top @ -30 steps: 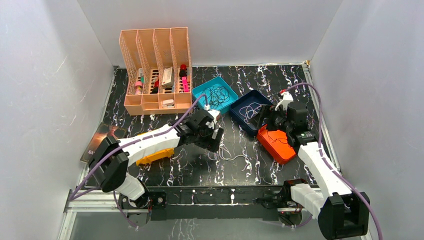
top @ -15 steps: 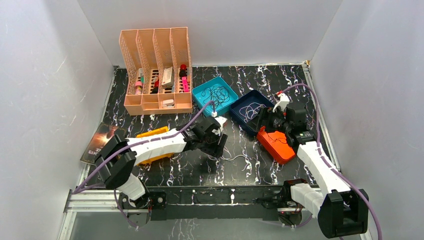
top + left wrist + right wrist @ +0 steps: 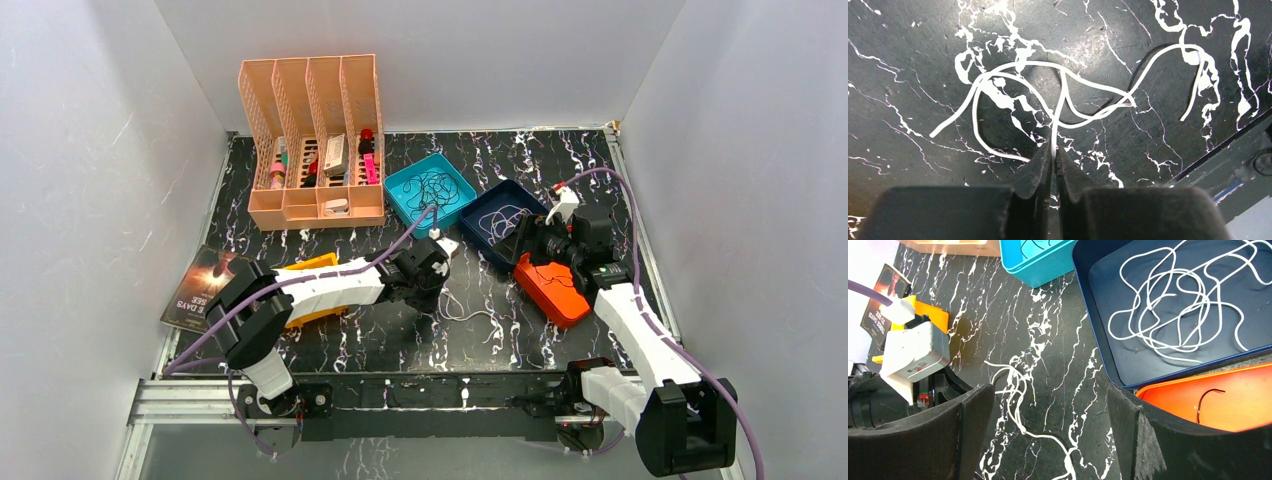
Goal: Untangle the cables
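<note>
Pinching one strand of a pale cable (image 3: pixel 1023 63), the left hand (image 3: pixel 1054 155) is closed, its two dark fingers (image 3: pixel 1038 170) pressed together on the wire just above the bench (image 3: pixel 590 160). The rest of that cable lies in loose loops on the black marbled surface, about midway along the bench and toward its near edge, free of any tray.

The right hand (image 3: pixel 1050 410) hangs with its fingers spread wide and nothing between them, over the near-right side of a navy tray (image 3: pixel 1098 300) and beside the orange tray (image 3: pixel 1243 405). The navy tray holds a white tangle (image 3: pixel 1168 305) spread over its floor. The orange tray, touching the navy one on its near side, holds a short dark wire (image 3: pixel 1209 392). A teal tray (image 3: pixel 405 185), left of the navy one toward the far edge, carries a black tangle (image 3: pixel 437 188).

A peach file organizer (image 3: pixel 310 140) stands at the far left corner, and a booklet (image 3: pixel 195 290) lies at the left edge.
</note>
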Motion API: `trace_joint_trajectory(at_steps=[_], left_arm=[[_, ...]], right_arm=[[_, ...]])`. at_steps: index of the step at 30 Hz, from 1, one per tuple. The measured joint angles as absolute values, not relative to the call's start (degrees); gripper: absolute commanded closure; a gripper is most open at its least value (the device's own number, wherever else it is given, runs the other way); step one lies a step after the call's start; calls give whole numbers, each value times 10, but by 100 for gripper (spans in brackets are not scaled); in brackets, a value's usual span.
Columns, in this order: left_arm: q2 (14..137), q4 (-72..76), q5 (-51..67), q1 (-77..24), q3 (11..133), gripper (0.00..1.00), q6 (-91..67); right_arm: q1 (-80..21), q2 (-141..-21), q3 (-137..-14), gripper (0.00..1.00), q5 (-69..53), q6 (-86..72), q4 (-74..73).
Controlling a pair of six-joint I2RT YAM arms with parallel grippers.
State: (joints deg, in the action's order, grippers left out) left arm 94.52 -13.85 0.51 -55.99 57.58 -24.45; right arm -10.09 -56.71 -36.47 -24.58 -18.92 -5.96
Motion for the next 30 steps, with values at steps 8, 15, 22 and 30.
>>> trace_joint_trajectory(at_steps=[8,15,22,30], left_arm=[[942,-152,-11,-560,592,100,-235],[902,-167,-30,-560,604,100,-234],[855,-182,-54,-560,637,100,-229],[823,-185,-66,-560,642,100,-221]], right_arm=[[-101,-554,-349,5,-239,-198,-56],[-101,-513,-332,2,-194,-225,-28],[-101,-519,-332,2,-224,-222,-17],[-101,-513,-332,2,-280,-205,4]])
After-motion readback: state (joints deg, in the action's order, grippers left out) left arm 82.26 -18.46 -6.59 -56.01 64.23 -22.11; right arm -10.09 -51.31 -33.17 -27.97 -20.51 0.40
